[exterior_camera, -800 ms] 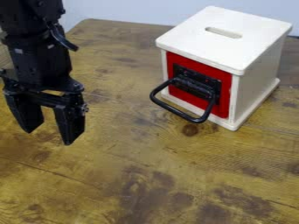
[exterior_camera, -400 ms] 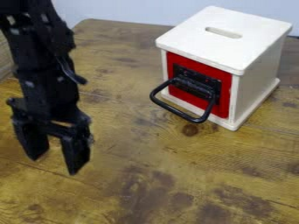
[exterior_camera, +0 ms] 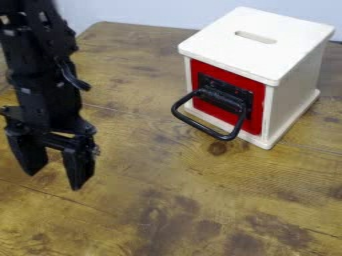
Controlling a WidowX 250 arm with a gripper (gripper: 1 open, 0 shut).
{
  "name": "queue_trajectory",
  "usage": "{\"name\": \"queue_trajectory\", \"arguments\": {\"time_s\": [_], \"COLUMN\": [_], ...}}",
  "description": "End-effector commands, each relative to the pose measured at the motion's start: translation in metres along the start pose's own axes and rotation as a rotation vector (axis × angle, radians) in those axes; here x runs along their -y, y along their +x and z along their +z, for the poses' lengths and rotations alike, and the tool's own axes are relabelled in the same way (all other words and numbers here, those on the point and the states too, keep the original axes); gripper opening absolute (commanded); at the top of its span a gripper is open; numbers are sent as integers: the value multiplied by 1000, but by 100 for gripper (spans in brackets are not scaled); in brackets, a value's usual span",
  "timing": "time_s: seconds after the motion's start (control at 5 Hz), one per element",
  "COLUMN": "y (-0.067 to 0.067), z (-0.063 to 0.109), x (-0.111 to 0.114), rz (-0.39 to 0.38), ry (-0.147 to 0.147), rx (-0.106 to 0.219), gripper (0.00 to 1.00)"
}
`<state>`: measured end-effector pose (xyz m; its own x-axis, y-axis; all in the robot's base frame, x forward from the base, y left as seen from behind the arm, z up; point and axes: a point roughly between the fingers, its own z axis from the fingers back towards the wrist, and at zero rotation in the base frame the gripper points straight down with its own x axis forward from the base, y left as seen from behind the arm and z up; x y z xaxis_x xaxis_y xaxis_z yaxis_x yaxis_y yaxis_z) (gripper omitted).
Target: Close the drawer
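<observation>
Pincer (exterior_camera: 50,168) hangs with fingers spread and empty at the left, shifted slightly left and farther than a moment ago. Drawer (exterior_camera: 221,97), unchanged, sits in the box (exterior_camera: 257,45) far right.

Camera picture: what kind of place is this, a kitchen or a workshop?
Probably a robot test bench, not a kitchen: a worn wooden table, one toy-like white box with a red drawer, and a black open claw above the tabletop.
</observation>
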<state>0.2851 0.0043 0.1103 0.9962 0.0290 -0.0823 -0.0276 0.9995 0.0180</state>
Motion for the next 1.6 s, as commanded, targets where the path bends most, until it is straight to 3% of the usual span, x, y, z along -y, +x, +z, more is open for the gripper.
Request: {"name": "queue_trajectory", "arguments": {"time_s": [0.0,0.2,0.4,0.6,0.8,1.2,1.4], "y": [13,18,20,14,12,22,19], "z": [26,42,33,32,21,32,43], "x": [-20,-22,-3,19,14,-23,-26], "rz": [3,-36,-88,-151,-151,-28,-26], "ry": [16,34,37,24,12,-5,-3], "rx": [88,82,68,62,69,86,80], "gripper": [100,100,100,100,100,100,100]}}
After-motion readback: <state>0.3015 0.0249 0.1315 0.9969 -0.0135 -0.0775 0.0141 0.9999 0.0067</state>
